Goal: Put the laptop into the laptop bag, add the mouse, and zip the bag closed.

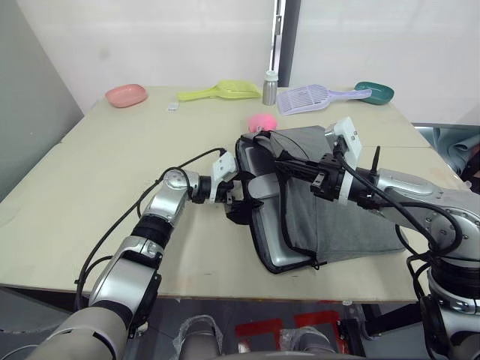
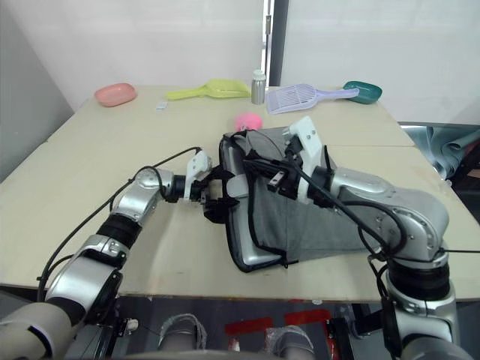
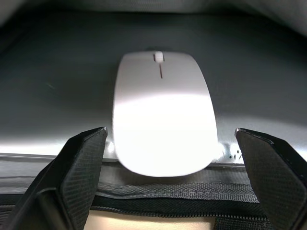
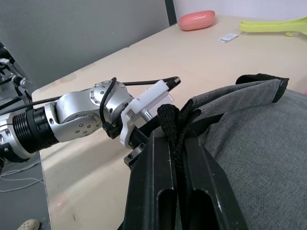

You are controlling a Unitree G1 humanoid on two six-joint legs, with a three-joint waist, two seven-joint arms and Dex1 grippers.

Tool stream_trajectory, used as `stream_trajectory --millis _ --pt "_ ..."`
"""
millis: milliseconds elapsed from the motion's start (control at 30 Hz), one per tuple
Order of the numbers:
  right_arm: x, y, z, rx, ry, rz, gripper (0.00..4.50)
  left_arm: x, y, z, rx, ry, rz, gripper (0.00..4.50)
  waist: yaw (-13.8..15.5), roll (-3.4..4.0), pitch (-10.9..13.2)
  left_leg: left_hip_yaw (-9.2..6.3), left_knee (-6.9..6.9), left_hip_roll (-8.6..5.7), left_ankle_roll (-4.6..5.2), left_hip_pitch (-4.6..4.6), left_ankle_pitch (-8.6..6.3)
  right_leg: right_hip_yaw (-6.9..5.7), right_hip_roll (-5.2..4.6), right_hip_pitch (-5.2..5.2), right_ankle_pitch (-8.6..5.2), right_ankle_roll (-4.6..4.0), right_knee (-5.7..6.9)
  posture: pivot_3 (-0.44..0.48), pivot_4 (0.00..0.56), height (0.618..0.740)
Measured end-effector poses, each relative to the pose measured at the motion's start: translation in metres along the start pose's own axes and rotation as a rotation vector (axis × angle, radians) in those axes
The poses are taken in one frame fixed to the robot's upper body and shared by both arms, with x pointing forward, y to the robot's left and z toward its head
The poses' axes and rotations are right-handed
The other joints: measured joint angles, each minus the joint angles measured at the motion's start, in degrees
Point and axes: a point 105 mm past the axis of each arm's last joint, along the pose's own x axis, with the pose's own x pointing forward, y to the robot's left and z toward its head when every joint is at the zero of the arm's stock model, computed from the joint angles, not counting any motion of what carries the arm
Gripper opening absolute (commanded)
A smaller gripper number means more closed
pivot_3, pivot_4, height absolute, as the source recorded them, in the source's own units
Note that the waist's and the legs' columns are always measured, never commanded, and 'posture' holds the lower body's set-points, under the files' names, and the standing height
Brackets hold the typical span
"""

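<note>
Grey woven laptop bag lies open-mouthed on the table, silver laptop inside. My right gripper pinches its black zipper edge; my left gripper, fingers spread, flanks the glossy oval mouse resting on the laptop.

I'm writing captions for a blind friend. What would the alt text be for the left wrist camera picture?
A flat white mouse lies on the silver laptop just inside the open mouth of the laptop bag, whose black zipper edge runs below it. The left end effector is open, its two black fingers standing apart on either side of the mouse without touching it.
</note>
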Motion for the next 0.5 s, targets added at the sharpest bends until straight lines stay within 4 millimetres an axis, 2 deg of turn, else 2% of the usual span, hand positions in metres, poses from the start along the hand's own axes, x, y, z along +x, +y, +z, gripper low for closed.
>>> stream_trajectory --millis 100,133,200,267,500 --pt "0.0 0.0 0.0 0.001 -0.002 -0.003 0.0 0.003 0.0 -0.002 -0.005 0.007 0.002 4.49 0.0 0.0 0.0 0.0 0.0 0.0 0.0 0.0 0.0 0.0 0.0 0.0 0.0 0.0 0.0 0.0 0.15 0.74" --pt "0.0 0.0 0.001 0.001 -0.003 -0.004 0.0 0.003 0.001 -0.002 -0.005 0.012 0.005 3.97 0.0 0.0 0.0 0.0 0.0 0.0 0.0 0.0 0.0 0.0 0.0 0.0 0.0 0.0 0.0 0.0 0.15 0.74" --pt "0.0 0.0 0.001 0.001 -0.003 -0.005 0.0 0.003 0.003 -0.002 -0.01 0.014 0.013 3.2 -0.01 0.0 0.0 0.0 0.0 0.0 0.0 0.01 0.0 0.01 0.0 0.0 0.0 0.0 0.01 0.0 0.15 0.74" --pt "-0.001 0.0 0.001 0.0 -0.003 -0.006 0.0 0.003 0.003 -0.002 -0.018 0.013 0.015 2.63 0.0 0.0 0.0 0.0 0.0 0.0 0.0 0.0 0.0 0.0 0.0 0.0 0.0 0.0 0.0 0.0 0.15 0.74" --pt "-0.001 0.0 0.002 -0.003 -0.006 -0.007 0.0 0.015 0.0 0.006 -0.031 -0.014 0.006 2.63 0.08 0.0 0.0 0.0 0.01 0.0 0.0 -0.01 0.0 0.0 -0.01 0.0 0.0 0.0 0.0 0.0 0.15 0.74"
